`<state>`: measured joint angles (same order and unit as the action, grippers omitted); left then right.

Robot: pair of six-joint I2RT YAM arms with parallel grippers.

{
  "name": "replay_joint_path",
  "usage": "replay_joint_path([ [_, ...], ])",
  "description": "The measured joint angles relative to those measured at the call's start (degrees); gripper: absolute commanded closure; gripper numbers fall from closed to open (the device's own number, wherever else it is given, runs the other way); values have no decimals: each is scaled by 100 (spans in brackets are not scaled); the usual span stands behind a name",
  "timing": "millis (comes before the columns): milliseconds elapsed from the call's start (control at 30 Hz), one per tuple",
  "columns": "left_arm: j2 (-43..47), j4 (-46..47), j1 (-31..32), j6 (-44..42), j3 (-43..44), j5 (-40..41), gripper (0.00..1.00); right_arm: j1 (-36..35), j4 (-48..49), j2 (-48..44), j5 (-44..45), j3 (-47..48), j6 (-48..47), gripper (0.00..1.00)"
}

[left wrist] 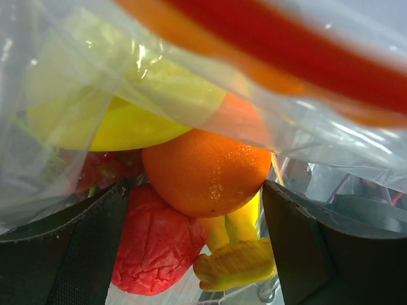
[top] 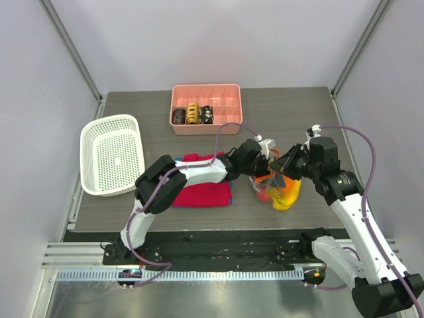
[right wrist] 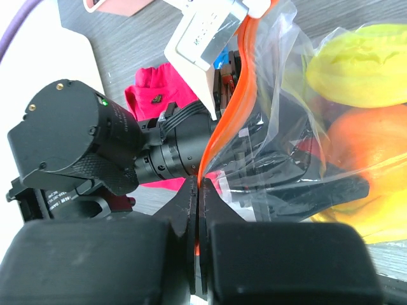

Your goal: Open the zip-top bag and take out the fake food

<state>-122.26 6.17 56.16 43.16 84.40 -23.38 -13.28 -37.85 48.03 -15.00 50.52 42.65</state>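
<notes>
Several fake food pieces (left wrist: 206,168) between left pincer (left wrist: 194,190) fingers (left wrist: 70,248)

Pale walls (top: 199,40) enclose a dark wood-grain table (top: 298,112) under even light.

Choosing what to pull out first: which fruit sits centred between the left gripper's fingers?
The orange ball, dead centre; the red fruit is lower left, the yellow fruit upper left.

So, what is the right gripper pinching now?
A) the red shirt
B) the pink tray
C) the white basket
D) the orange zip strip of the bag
D: in the right wrist view the right gripper is shut on the orange zip strip of the bag.
</notes>
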Motion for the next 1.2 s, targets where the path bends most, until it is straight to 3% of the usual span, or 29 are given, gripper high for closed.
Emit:
replay_joint_path([
  [567, -372, 350, 107, 688, 354, 179, 19, -4, 57, -48, -7, -61, 63, 99],
  [667, -426, 461, 125, 780, 354, 216, 43, -2, 55, -48, -9, -63, 63, 99],
  [700, -452, 505, 125, 804, 361, 214, 56, -4, 50, -48, -9, -63, 63, 99],
  [767, -503, 568, 125, 863, 400, 177, 69, -4, 31, -50, 4, -63, 42, 99],
  [867, -540, 533, 125, 789, 483, 146, 100, -4, -57, -63, 68, -61, -79, 99],
  [1200, 153, -1054, 33, -236, 629, 487, 100, -11, -636, -675, 929, -59, -675, 99],
])
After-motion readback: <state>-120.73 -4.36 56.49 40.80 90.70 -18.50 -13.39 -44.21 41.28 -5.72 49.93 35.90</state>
